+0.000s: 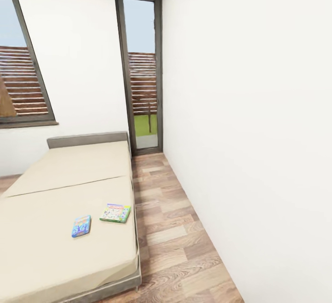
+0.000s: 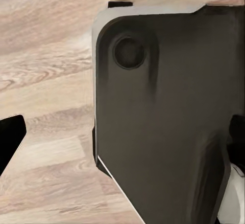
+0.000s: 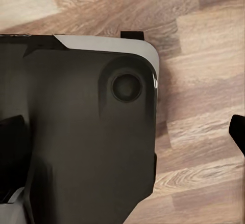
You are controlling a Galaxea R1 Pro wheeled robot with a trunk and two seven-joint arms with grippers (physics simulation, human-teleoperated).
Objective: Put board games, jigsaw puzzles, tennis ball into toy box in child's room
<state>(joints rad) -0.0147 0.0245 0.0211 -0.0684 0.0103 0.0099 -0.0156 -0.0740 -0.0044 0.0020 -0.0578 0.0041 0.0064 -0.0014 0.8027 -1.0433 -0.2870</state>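
Room: white walls, wood-plank floor [image 1: 175, 229], a tall narrow dark-framed window [image 1: 143, 72] at the far end and a second slatted window [image 1: 20, 77] on the far wall to the left.
Bed: the bed [image 1: 60, 192] fills the lower left of the head view, beige mattress, grey headboard [image 1: 87, 139] against the far wall, grey frame showing along the near corner.
Blue game box: a small blue cartoon-printed box [image 1: 81, 226] lies flat on the mattress, near the bed's right edge.
White-green game box: a slightly larger white and green printed box [image 1: 115, 212] lies flat just beside the blue one, closer to the right edge of the mattress (the two are apart, not touching).
Left wrist view: a big dark rounded panel of the robot's own body [image 2: 163, 121] over plank floor; a black tip [image 2: 10, 137] pokes in at one edge.
Right wrist view: much the same, a dark rounded panel [image 3: 81, 132] over the floor, with a small black tip [image 3: 238, 132] at the edge.
Left gripper: how far open it is, I cannot tell; nothing is seen in its hold.
Right gripper: likewise cannot tell; nothing seen held.
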